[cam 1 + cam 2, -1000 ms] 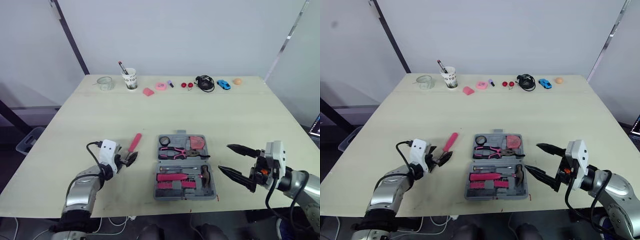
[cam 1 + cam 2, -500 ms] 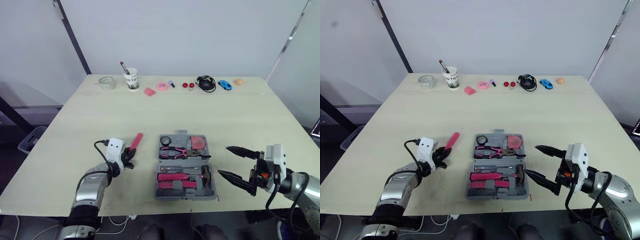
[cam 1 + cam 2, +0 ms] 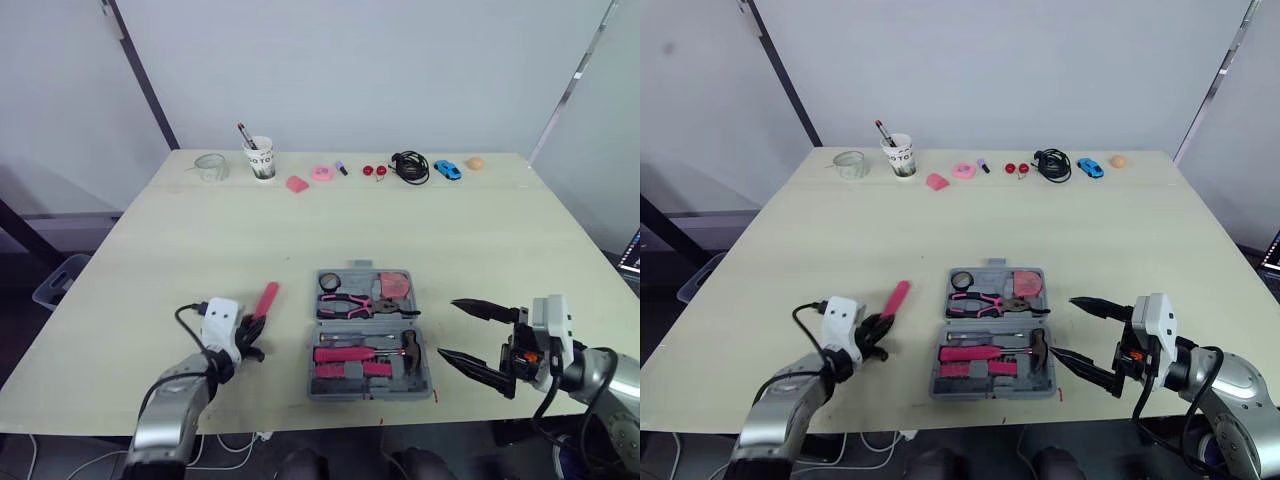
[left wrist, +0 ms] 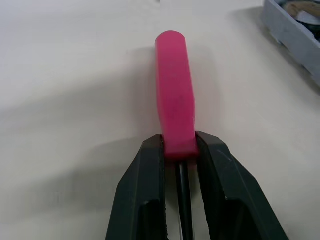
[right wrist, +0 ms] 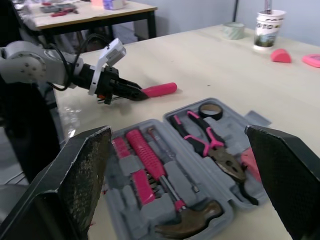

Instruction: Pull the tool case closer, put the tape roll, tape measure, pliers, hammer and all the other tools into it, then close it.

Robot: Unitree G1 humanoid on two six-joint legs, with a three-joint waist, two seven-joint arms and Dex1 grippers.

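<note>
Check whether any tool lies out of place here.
Yes: the pink-handled tool lies on the table left of the open tool case, not inside it. The left gripper grips its handle's end.

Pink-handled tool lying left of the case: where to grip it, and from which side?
Grip the pink-handled tool at the handle's shaft end, across its narrow width, coming from the robot's side along its axis. It lies flat on the table, handle pointing away, thin shaft toward the robot. The left gripper pinches it there.
</note>
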